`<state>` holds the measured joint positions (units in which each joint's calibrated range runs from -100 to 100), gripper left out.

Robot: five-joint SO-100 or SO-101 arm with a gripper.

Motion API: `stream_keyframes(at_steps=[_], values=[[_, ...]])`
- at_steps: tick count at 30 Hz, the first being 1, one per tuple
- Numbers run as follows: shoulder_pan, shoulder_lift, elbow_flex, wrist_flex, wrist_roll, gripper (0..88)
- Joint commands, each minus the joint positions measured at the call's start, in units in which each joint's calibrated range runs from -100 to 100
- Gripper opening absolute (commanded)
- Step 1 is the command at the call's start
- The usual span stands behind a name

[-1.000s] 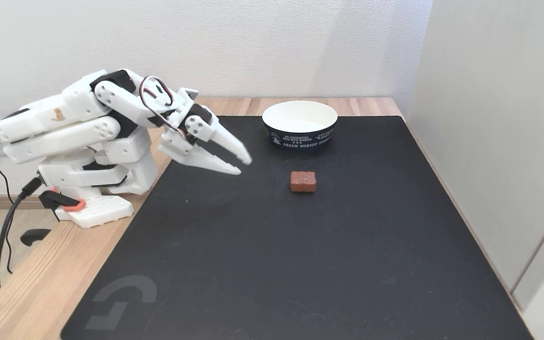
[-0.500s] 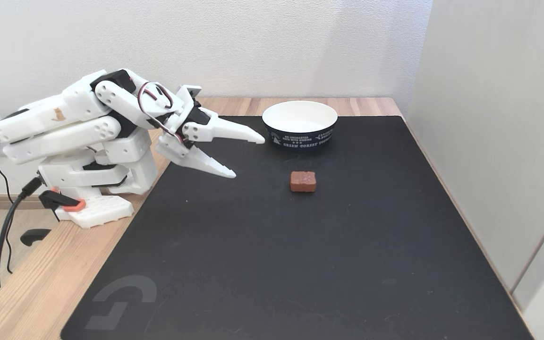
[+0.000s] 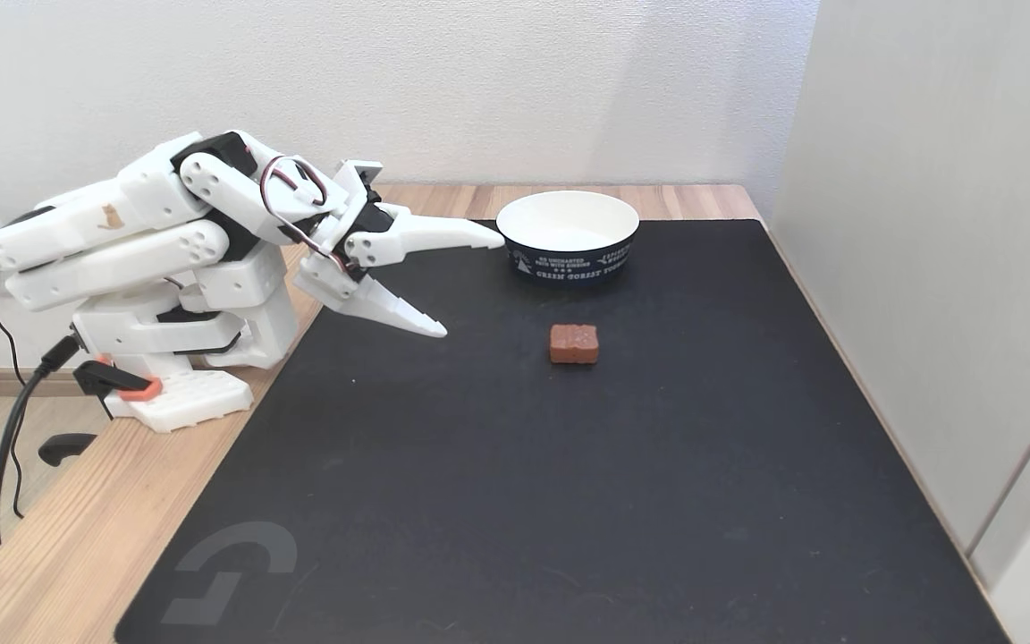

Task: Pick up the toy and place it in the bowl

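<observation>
The toy, a small reddish-brown block, lies on the black mat just in front of the bowl. The bowl is round, white inside and navy outside with white print, and stands at the mat's back edge. My white gripper hovers at the mat's left side, to the left of the toy and apart from it. Its jaws are spread wide, with the upper finger reaching toward the bowl's left rim and the lower finger angled down. Nothing is between them.
The arm's base is clamped to the wooden table at the left, with black cables hanging off the edge. A white wall panel rises along the mat's right side. The mat's front half is bare.
The gripper went from nearly shut to wide open. Its upper finger swung up toward the bowl's rim. The toy and the bowl have not moved.
</observation>
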<state>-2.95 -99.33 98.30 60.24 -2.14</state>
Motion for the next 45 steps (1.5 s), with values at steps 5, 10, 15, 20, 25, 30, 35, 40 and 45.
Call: stream_keyframes(at_steps=[5, 10, 15, 20, 25, 30, 35, 40, 45], values=[[-0.5, 5.7, -12.2, 6.1, -0.3, 46.0], [-0.3, 20.8, -27.1, 6.4, -0.3, 46.1], [0.0, 42.5, -42.1, 6.3, -0.4, 46.1], [-0.8, 68.4, -59.2, 7.7, -0.4, 46.2], [-0.7, 88.5, -79.3, 18.3, -0.4, 46.5], [-0.8, 101.9, -92.6, 22.9, -0.4, 46.2], [-1.5, 110.0, -101.7, 23.0, -0.4, 46.5], [-4.0, 119.3, -110.8, 23.1, -1.8, 46.2], [-6.0, 123.6, -114.5, 23.2, -2.2, 46.1]])
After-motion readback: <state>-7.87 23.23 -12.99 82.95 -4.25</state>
